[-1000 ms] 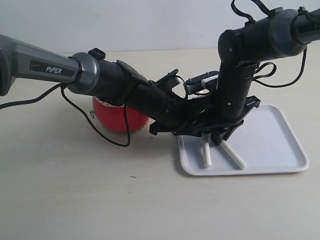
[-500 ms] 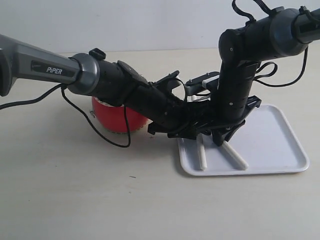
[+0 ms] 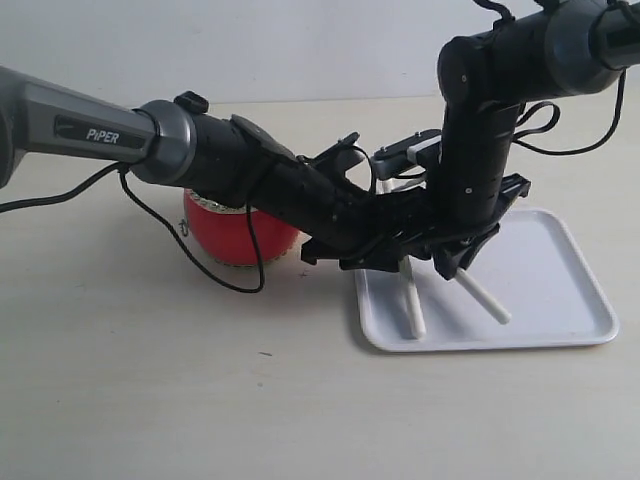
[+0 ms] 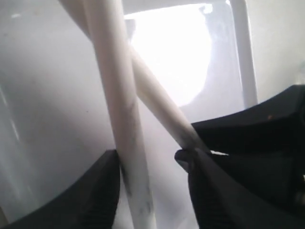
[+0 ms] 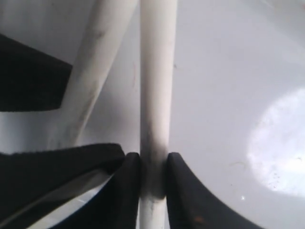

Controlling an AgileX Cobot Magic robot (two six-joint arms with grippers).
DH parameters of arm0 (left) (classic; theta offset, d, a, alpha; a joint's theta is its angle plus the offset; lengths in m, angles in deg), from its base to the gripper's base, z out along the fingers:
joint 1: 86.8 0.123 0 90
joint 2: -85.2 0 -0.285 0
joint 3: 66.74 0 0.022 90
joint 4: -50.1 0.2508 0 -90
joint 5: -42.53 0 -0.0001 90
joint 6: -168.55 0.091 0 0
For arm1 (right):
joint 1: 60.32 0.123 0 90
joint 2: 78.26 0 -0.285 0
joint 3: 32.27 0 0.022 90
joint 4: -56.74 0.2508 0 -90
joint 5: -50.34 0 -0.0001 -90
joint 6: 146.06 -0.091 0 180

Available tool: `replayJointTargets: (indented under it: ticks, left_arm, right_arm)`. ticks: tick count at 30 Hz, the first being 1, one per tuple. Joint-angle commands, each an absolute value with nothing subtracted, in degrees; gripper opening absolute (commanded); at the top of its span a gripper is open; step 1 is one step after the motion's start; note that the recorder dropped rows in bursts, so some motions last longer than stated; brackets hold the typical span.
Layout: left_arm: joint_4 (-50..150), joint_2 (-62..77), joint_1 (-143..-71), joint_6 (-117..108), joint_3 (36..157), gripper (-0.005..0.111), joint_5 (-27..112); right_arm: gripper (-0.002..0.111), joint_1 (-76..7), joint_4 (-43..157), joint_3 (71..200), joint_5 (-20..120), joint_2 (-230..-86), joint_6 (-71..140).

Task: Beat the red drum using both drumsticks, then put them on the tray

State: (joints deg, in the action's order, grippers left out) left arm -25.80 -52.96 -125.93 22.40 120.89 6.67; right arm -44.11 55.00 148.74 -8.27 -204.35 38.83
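My right gripper point(image 5: 152, 162) clamps 1 drumstick point(image 5: 157, 71), my left gripper point(image 4: 147, 157) stands apart around the other drumstick point(image 4: 116, 86); I should lay both flat on the tray point(image 3: 560, 300), tips toward 11 o'clock.

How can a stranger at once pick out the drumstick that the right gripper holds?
Find the white tray right of the red drum. Over its left part, the drumstick slants toward the tray's middle, pinched in the right gripper; the other stick beside it runs nearly straight toward the near rim.
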Motion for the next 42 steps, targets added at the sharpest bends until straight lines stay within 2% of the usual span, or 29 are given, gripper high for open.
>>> replayJointTargets:
  ticks: [1,3,5,20,25,27,28,31,42]
  left_arm:
    - [-28.13,-49.57,-126.68,23.24,121.46,0.046,1.45]
    - [-28.13,-48.99,-126.68,23.24,121.46,0.046,1.45]
    - [-28.03,-48.61,-126.68,23.24,121.46,0.046,1.22]
    - [-27.47,-48.03,-126.68,24.85,121.46,0.046,1.40]
    - [-28.13,-39.01,-124.37,28.10,124.98,0.046,-1.07]
    - [-28.00,-34.53,-123.51,31.89,124.98,0.037,-0.71]
    - [-27.90,-32.71,-123.39,33.01,124.98,0.023,-0.93]
    - [-24.73,-28.47,-123.39,33.70,124.98,0.000,-1.66]
    - [-6.56,-7.34,-123.39,33.10,124.86,0.000,-1.14]
  right_arm:
    - [0.027,-44.78,52.37,149.31,-6.41,-203.53,38.43]
    - [0.035,-44.78,52.37,149.31,-6.41,-203.77,38.43]
    - [0.039,-44.78,52.86,149.31,-6.41,-204.06,38.43]
    - [0.039,-44.78,53.92,149.31,-4.86,-204.80,38.87]
    - [0.038,-44.78,60.58,154.61,-5.89,-195.13,41.77]
    - [0.028,-44.78,71.94,156.72,-5.56,-190.34,48.11]
    - [0.019,-44.78,79.06,157.21,-5.41,-188.20,52.50]
    - [0.000,-44.78,85.82,157.35,-4.62,-183.92,57.53]
    - [0.000,-44.78,85.72,157.35,-4.13,-170.10,57.33]
